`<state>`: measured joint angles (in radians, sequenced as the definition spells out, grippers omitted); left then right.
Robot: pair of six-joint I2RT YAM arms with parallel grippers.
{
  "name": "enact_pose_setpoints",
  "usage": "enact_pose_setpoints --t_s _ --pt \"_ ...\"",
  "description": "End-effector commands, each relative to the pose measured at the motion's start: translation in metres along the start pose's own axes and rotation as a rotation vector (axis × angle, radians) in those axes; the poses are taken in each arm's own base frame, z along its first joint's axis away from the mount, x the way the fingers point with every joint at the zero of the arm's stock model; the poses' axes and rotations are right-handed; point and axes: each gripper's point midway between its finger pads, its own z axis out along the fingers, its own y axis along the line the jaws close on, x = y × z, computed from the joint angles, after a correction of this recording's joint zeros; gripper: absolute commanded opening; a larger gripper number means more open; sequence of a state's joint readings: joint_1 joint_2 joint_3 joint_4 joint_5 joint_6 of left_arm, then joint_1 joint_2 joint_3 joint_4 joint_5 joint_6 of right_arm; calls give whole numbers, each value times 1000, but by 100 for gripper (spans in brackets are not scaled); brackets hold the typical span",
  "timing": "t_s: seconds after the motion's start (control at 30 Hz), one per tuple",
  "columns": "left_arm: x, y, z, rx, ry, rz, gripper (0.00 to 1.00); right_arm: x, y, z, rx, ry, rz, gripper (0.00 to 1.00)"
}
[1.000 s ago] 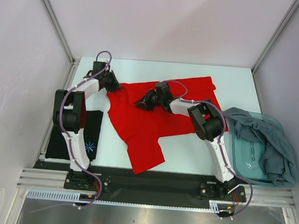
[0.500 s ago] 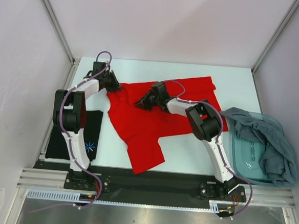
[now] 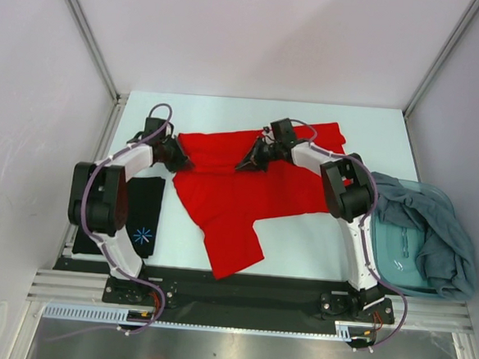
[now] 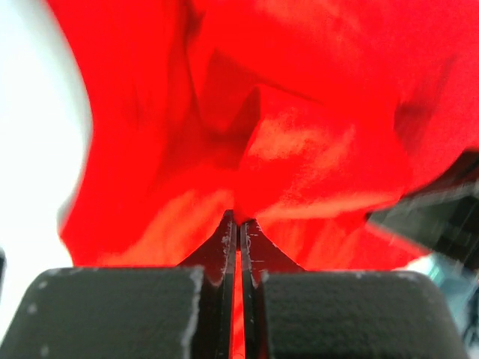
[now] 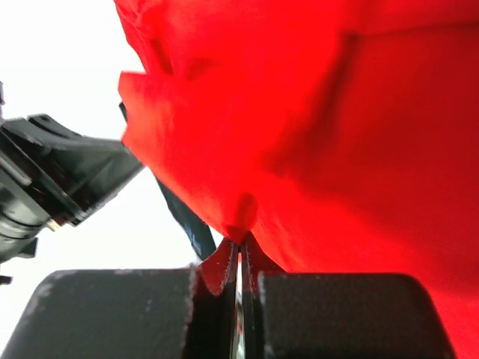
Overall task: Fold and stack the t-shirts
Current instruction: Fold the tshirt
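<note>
right hand has just clamped shut on the red shirt, spread mid-counter — left hand pinches its left edge — so a two-handed fold looks ready to start.

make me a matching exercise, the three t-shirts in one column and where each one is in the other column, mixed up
Things:
1. red t-shirt
2. black t-shirt
3. teal-grey t-shirt

Places:
a. draped over the tub on the right
b. lying flat on the left side
c. spread in the middle, pinched by the left gripper and the right gripper

Pairs: 1-c; 2-b; 3-a
</note>
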<state>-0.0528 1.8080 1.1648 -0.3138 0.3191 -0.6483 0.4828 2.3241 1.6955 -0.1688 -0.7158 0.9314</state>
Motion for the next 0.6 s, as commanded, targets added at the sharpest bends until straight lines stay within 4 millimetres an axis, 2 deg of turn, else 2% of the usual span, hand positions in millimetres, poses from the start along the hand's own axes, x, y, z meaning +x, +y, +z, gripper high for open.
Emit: enact_pose_setpoints --t_s 0.0,0.07,0.1,0.13,0.17,0.2,0.4,0.57 --pt "20 -12 -25 30 2 -24 0 8 9 -33 -76 124 -40 0" --pt "32 -14 -32 42 25 -28 0 9 11 -37 -116 170 -54 0" --pt "43 -8 -31 30 46 -39 0 13 5 -39 -118 208 -37 0" --pt "50 -6 -34 28 60 -45 0 11 9 -41 -125 214 -54 0" --pt "56 -6 -36 31 71 -47 0 12 7 -42 -126 222 -96 0" --pt "68 0 -36 28 99 -59 1 15 2 -45 -109 239 -78 0" --pt "106 7 -40 10 166 -71 1 26 -11 -49 -118 303 -66 0" --pt "117 9 -38 -2 181 -71 1 31 -16 -56 -88 318 -68 0"
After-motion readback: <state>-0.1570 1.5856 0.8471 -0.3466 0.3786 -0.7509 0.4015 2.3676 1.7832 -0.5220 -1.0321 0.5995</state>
